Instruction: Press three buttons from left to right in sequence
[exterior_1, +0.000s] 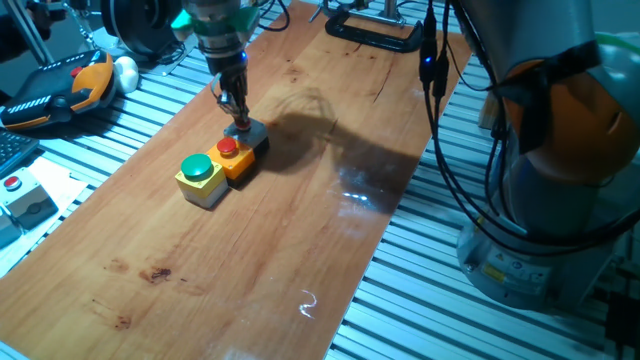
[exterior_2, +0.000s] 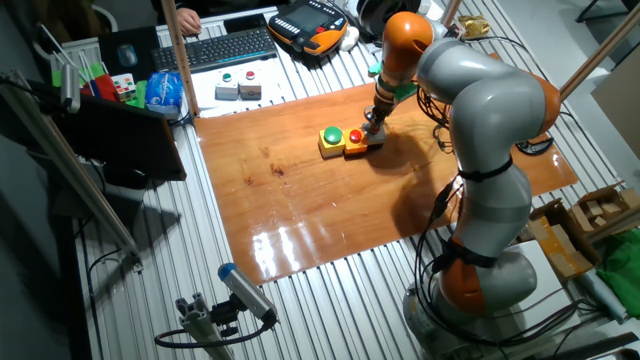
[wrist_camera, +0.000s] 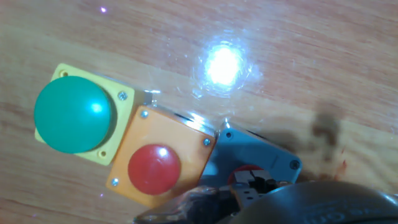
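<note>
Three button boxes stand in a row on the wooden board (exterior_1: 260, 250). The green dome on its yellow box (exterior_1: 198, 168) is leftmost, then the red button on the orange box (exterior_1: 228, 149), then the grey box (exterior_1: 256, 133). My gripper (exterior_1: 238, 124) points down onto the top of the grey box, fingertips together on its red button. In the hand view the green dome (wrist_camera: 73, 114) and orange box's button (wrist_camera: 154, 169) show fully. The grey box (wrist_camera: 264, 152) has its red button (wrist_camera: 244, 173) mostly hidden under my fingertips (wrist_camera: 252, 185). The row also shows in the other fixed view (exterior_2: 355, 138).
A red button on a pale grey box (exterior_1: 13, 184) sits off the board at the left. An orange-black teach pendant (exterior_1: 60, 85) lies at the back left and a black clamp (exterior_1: 375, 30) at the board's far edge. The arm's base (exterior_1: 560, 160) and cables stand right.
</note>
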